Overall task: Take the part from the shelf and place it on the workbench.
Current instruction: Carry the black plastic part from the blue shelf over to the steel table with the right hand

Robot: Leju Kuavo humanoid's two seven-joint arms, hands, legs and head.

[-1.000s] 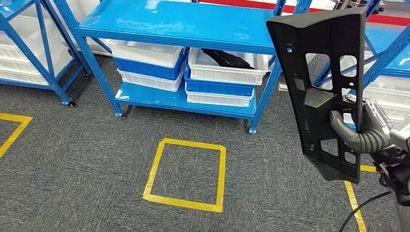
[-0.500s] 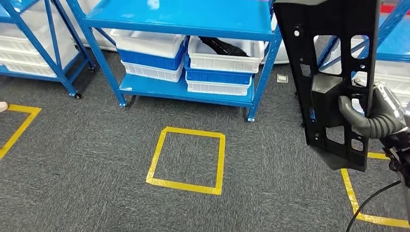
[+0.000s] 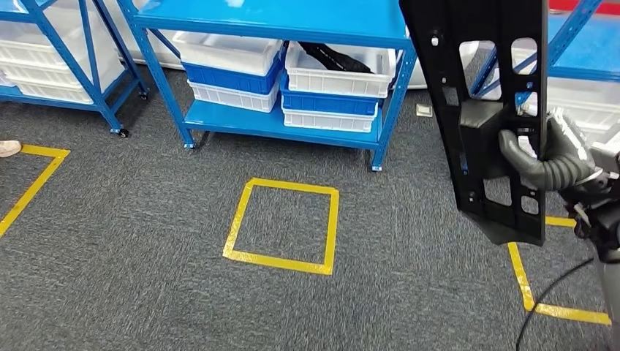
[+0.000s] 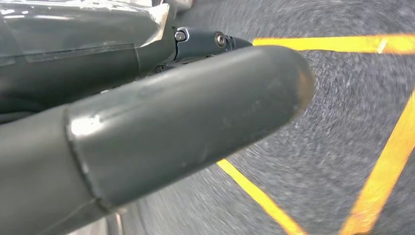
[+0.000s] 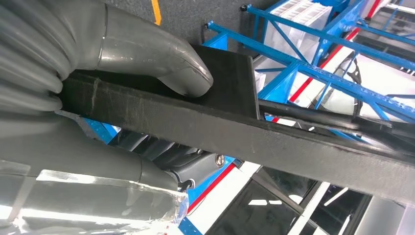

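Head view, right robot hand (image 3: 552, 157) gripping upright black part (image 3: 490, 88) edge

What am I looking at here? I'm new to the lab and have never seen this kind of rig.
These are three cameras on a walking humanoid robot. The head view looks forward and down: its right hand holds a long black plastic part upright, in front of a blue shelf with white and blue bins, one holding another dark part. Yellow tape squares mark the grey carpet. The right wrist view sits behind that hand, showing the thumb pressed on the part's edge. The left wrist view shows the left hand above the floor; whether it is open is unclear.
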